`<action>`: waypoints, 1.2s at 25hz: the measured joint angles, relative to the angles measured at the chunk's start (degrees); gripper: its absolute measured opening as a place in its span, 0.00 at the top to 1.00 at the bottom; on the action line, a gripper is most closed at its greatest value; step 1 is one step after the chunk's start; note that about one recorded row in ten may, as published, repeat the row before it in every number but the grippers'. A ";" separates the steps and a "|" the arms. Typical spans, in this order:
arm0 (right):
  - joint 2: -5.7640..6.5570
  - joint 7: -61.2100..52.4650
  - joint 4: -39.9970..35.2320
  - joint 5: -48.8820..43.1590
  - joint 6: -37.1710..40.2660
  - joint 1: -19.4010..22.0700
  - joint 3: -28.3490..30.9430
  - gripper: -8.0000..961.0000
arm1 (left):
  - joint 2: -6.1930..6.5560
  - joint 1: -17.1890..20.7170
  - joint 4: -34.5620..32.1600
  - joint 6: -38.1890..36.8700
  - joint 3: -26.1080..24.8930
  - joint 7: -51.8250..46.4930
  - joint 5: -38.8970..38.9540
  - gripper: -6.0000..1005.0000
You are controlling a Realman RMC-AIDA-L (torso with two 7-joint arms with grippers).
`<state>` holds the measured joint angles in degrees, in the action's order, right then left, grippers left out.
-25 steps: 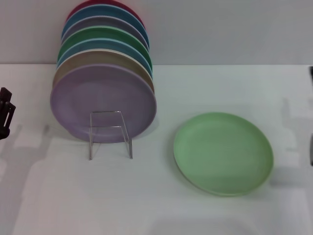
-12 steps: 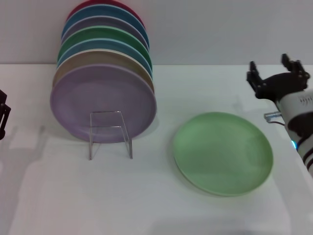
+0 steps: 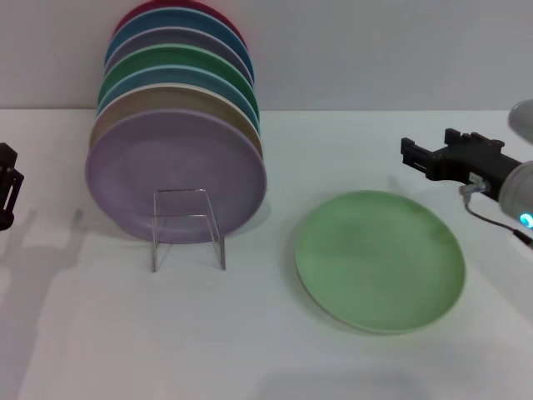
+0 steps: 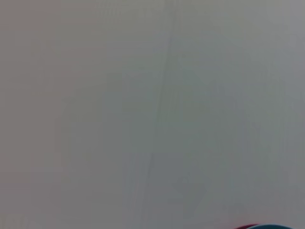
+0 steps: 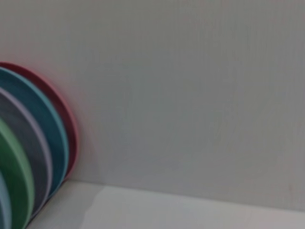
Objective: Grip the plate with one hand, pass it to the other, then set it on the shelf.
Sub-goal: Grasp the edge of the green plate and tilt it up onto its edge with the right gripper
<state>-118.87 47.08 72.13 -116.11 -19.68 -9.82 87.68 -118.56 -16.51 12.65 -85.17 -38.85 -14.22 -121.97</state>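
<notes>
The light mint-green plate lies flat on the white table, right of centre in the head view. The metal wire shelf stands to its left and holds several plates on edge, with a lilac plate in front and a darker green plate further back. My right gripper is open and empty. It hovers just beyond the plate's far right rim without touching it. My left gripper shows only partly at the far left edge, away from the shelf.
The stacked plates also show in the right wrist view against the pale wall. The left wrist view shows the wall and a sliver of plate rims. The white table stretches in front.
My right gripper came in from the right edge, then turned and dropped lower toward the plate's far rim. The left gripper shifted slightly at the left edge. The plates have not moved.
</notes>
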 joint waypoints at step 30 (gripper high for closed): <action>1.03 -25.81 0.06 -33.38 -58.96 -19.71 28.15 0.34 | -0.09 -1.63 0.64 -0.07 -0.09 0.07 0.24 0.29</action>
<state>-117.84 21.27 72.19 -149.49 -78.64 -29.53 115.83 -118.65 -18.14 13.29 -85.24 -38.94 -14.15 -121.72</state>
